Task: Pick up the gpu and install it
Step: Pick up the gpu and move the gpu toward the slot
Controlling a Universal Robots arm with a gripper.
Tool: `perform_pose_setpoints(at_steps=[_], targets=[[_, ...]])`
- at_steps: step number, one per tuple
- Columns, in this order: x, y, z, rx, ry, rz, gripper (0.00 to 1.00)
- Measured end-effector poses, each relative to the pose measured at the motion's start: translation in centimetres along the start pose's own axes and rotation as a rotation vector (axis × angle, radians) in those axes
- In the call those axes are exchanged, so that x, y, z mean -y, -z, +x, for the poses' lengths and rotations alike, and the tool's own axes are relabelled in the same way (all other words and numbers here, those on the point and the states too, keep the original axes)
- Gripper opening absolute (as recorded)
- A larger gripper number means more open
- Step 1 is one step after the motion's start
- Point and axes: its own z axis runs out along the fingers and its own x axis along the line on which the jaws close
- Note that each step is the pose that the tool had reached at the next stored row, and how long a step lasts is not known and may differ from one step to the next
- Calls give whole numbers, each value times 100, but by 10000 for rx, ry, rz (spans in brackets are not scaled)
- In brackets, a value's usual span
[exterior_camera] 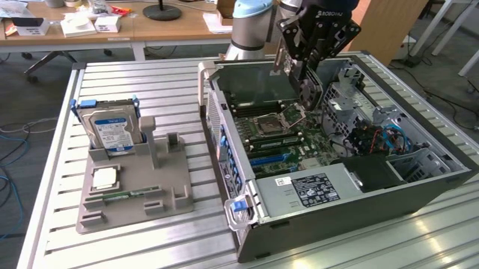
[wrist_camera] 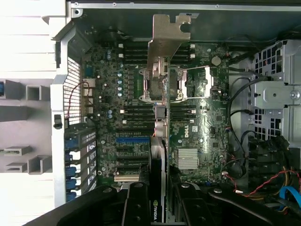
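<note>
Gpu (wrist_camera: 159, 155): off the desk (exterior_camera: 150, 84), carried edge-on above the open side of the computer case (exterior_camera: 359, 207). Pinched across both flat faces by the gripper (wrist_camera: 160, 184), fingers (wrist_camera: 137, 202) closed on the end bearing the maker's label. Silver bracket (wrist_camera: 165, 37) at the opposite end, close to one end wall of the case. Not seated: judged clear of the motherboard (wrist_camera: 197, 122) inside the case, hanging over the line of the processor socket (wrist_camera: 197, 82). Blue expansion slot (wrist_camera: 132, 140) offset to one side of the card's lower edge.

Step in hand, as judged: pick-up complete, card positioned over the case interior, insertion not begun.

Requirements for seating, as judged:
- Turn the card about a quarter turn and shift it within the case until the contact edge sits parallel to, and directly above, the intended slot.
- Keep the card upright, with no tilt along its length.
- Line up the bracket with its opening in the case wall before any descent.
- Lower straight and press evenly. Avoid contact with the socket frame and the nearby memory slots.
- Hold the pinch firm until the edge is fully home.

Outside the case, on the exterior view's left: grey holder (exterior_camera: 134, 207) with hard drive (exterior_camera: 112, 131) standing upright and memory stick (exterior_camera: 123, 195) lying flat. Both untouched, well apart from the gripper.
</note>
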Motion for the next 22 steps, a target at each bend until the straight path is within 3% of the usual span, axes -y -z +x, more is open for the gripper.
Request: perform_pose_setpoints(at_steps=[8, 12, 22], targets=[[-10, -11, -267, -4, 0, -48, 27], [-15, -16, -404, -8, -1, -108, 27], [-28, -31, -789, -13, -2, -110, 27]])
